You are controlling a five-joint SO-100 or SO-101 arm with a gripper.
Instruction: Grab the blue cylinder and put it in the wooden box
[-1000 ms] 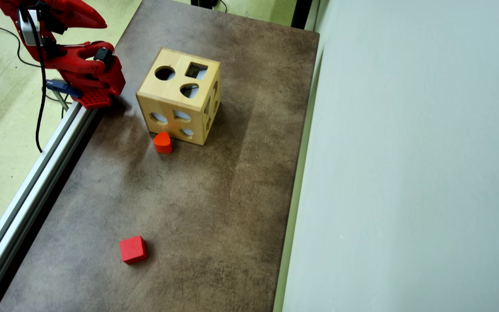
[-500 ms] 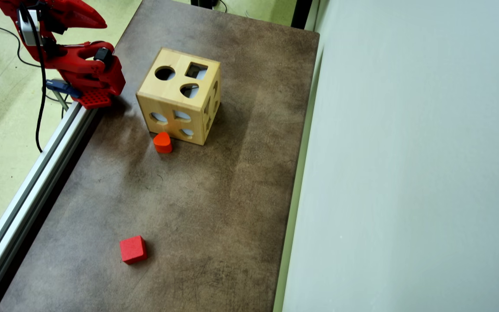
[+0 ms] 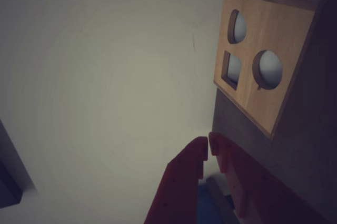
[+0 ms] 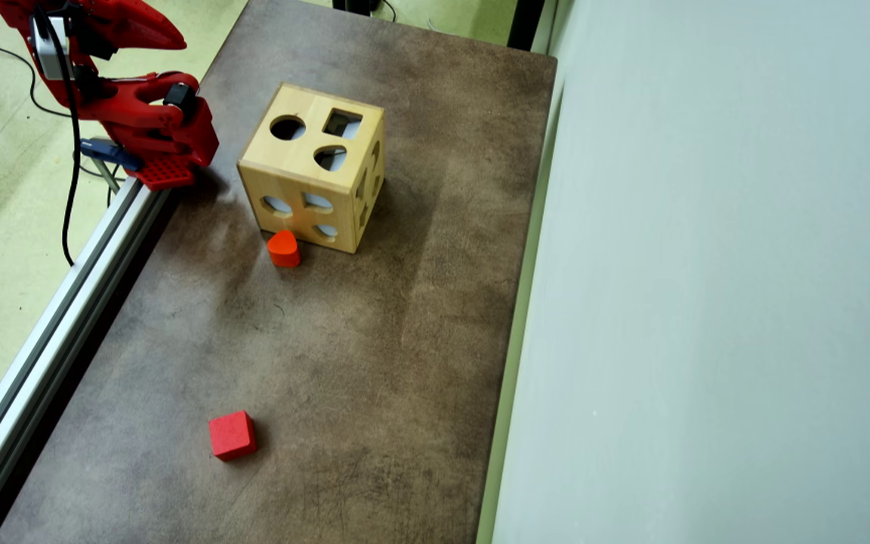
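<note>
The wooden box (image 4: pixel 284 162) stands at the far middle of the brown table, with a round, a square and a rounded-triangle hole in its top. In the wrist view the wooden box (image 3: pixel 274 29) fills the upper right. The blue cylinder is out of view in both views. My red gripper (image 3: pixel 209 146) is shut, its tips nearly touching with nothing between them. Seen from overhead, the gripper (image 4: pixel 177 41) is folded over the arm's base at the table's far left corner, apart from the box.
An orange-red rounded block (image 4: pixel 283 248) lies against the box's near side. A red cube (image 4: pixel 232 435) sits near the front left. A metal rail (image 4: pixel 65 302) lines the table's left edge and a pale wall (image 4: pixel 707 302) its right. A blue clamp (image 4: pixel 106 151) is by the base.
</note>
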